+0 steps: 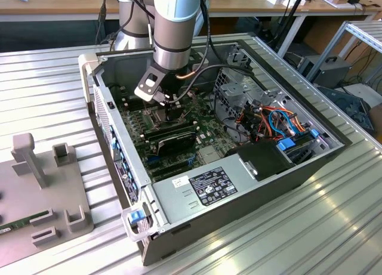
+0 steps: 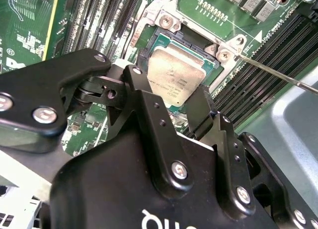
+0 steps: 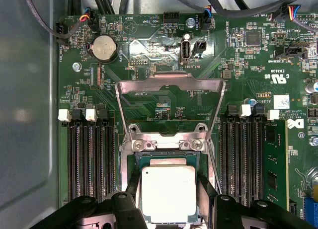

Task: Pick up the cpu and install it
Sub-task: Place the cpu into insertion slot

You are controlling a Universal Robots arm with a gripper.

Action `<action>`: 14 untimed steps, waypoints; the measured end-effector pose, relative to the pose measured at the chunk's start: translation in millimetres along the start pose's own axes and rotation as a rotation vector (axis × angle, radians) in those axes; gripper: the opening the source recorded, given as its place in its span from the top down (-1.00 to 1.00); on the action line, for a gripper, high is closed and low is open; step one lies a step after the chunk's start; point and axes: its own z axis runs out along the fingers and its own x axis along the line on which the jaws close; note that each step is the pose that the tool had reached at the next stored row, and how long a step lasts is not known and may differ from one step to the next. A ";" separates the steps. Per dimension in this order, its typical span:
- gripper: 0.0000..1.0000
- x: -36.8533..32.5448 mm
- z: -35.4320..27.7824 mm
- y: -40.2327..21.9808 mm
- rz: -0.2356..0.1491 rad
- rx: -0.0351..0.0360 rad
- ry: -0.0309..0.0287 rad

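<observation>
Silvery-grey metal top of the cpu faces up in the first wrist view; chip flat and near-square, with no marked long axis, its edges parallel to the memory slots; it sits over the dark socket, whose hinged metal frame is swung open; black fingers of the gripper stand beside two opposite edges, not yet clamped on the chip; a coin cell lies beyond the frame.

Second wrist view: cpu level between the fingers of the gripper; a thin lever rod crosses beside the socket.

Exterior view: gripper reaches down into an open computer case on a ribbed metal table; a grey fixture is near, at the exterior view's left; a wooden bench stands far behind.
</observation>
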 end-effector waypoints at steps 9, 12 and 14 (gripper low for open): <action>-0.25 0.1 0.2 0.0 0.000 -0.0002 0.0003; -0.25 0.0 0.2 0.0 0.000 -0.0001 0.0001; -0.25 0.0 0.2 0.0 0.000 -0.0001 0.0001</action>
